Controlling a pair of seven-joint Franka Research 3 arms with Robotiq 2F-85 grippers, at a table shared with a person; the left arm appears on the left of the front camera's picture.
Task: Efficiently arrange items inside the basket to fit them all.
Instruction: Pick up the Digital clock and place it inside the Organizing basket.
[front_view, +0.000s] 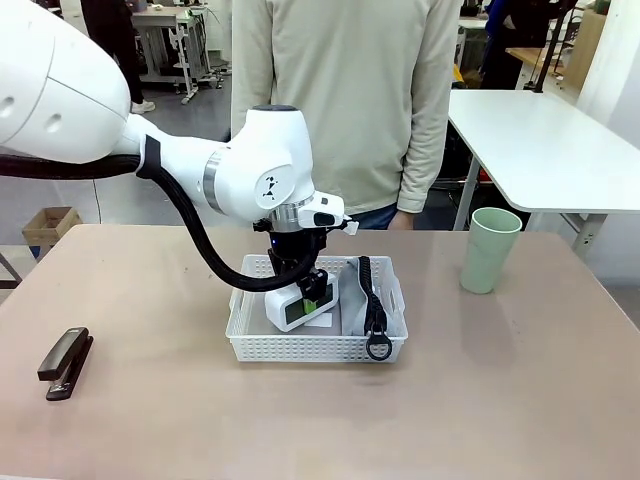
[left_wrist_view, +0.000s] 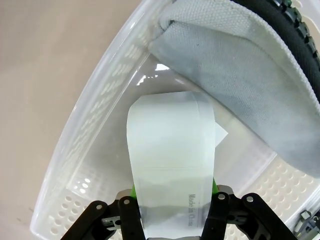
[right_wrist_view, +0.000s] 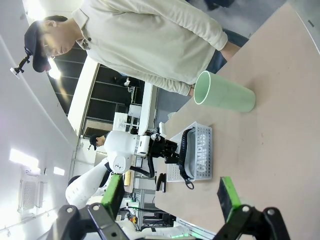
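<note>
Now, left gripper (front_view: 312, 292): my 2 fingers (left_wrist_view: 133, 192) are clamped on the white block (left_wrist_view: 170, 150), green pads pressed against its 2 opposite sides.
white block: down inside the left half of the basket (front_view: 310, 350); I cannot tell whether its lower end touches the floor.
right gripper (right_wrist_view: 171, 192): fingers spread wide, nothing between them.
pouch (right_wrist_view: 204, 156): on edge along the basket's right side, just beside the block, with its black strap (front_view: 372, 300) draped over it.
cup (front_view: 492, 250): upright on the table (front_view: 500, 400), right of the basket and apart from it.
stapler (front_view: 66, 362): on the table at the far left, well apart from the basket.
</note>
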